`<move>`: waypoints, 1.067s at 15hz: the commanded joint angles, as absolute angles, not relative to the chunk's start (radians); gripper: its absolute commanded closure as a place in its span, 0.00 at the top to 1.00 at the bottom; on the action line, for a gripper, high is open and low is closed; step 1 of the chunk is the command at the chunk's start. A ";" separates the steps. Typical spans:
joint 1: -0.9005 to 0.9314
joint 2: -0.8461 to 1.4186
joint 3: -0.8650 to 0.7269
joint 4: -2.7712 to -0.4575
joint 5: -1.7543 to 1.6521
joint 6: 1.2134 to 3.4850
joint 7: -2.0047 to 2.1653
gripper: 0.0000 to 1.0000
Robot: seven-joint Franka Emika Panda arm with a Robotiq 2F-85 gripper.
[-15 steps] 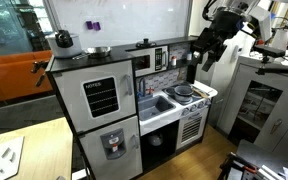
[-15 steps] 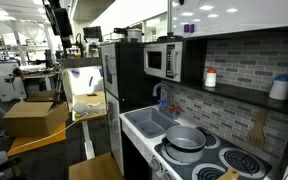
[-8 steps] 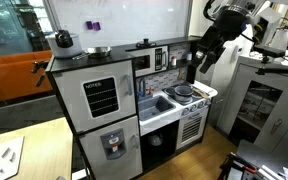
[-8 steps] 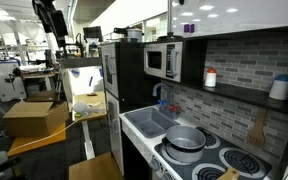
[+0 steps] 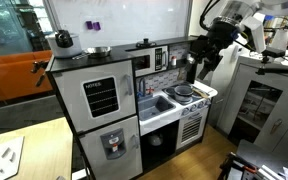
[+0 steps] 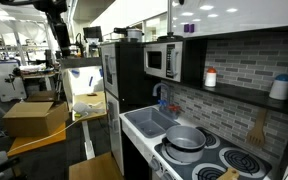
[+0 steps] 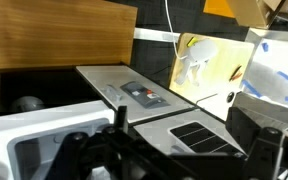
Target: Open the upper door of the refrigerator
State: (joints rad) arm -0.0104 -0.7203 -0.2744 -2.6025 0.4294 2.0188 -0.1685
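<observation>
With the gripper [image 5: 198, 58] well apart — and open — the upper door [image 5: 101, 100] should be approached squarely at its silver handle [image 5: 128, 92]

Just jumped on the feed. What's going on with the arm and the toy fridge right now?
The arm's gripper hangs in the air over the stovetop end of the toy kitchen, well apart from the refrigerator. It appears to hold nothing, and it is open. The upper door is shut and nothing touches it, so the opening has not begun.
</observation>
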 commanded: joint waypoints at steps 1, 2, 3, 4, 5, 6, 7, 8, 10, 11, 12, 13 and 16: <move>-0.058 -0.571 -0.254 -2.545 0.464 2.066 -0.059 1.00; -0.065 -0.538 -0.249 -2.534 0.474 2.080 -0.020 1.00; -0.071 -0.504 -0.240 -2.520 0.483 2.094 0.026 1.00; -0.076 -0.477 -0.231 -2.504 0.491 2.101 0.073 1.00; -0.082 -0.448 -0.219 -2.484 0.495 2.103 0.126 1.00; -0.087 -0.424 -0.209 -2.464 0.495 2.099 0.182 1.00; -0.093 -0.406 -0.198 -2.444 0.495 2.096 0.240 1.00; -0.097 -0.391 -0.191 -2.422 0.496 2.079 0.299 1.00; -0.109 -0.366 -0.178 -2.380 0.495 2.049 0.414 1.00; -0.114 -0.353 -0.173 -2.362 0.498 2.045 0.468 1.00; -0.121 -0.344 -0.169 -2.347 0.499 2.034 0.520 1.00; -0.127 -0.334 -0.167 -2.333 0.504 2.028 0.570 1.00; -0.146 -0.301 -0.163 -2.303 0.505 2.020 0.718 1.00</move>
State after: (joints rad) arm -0.1003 -0.3505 -0.1895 -2.3540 0.4751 2.0681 0.6088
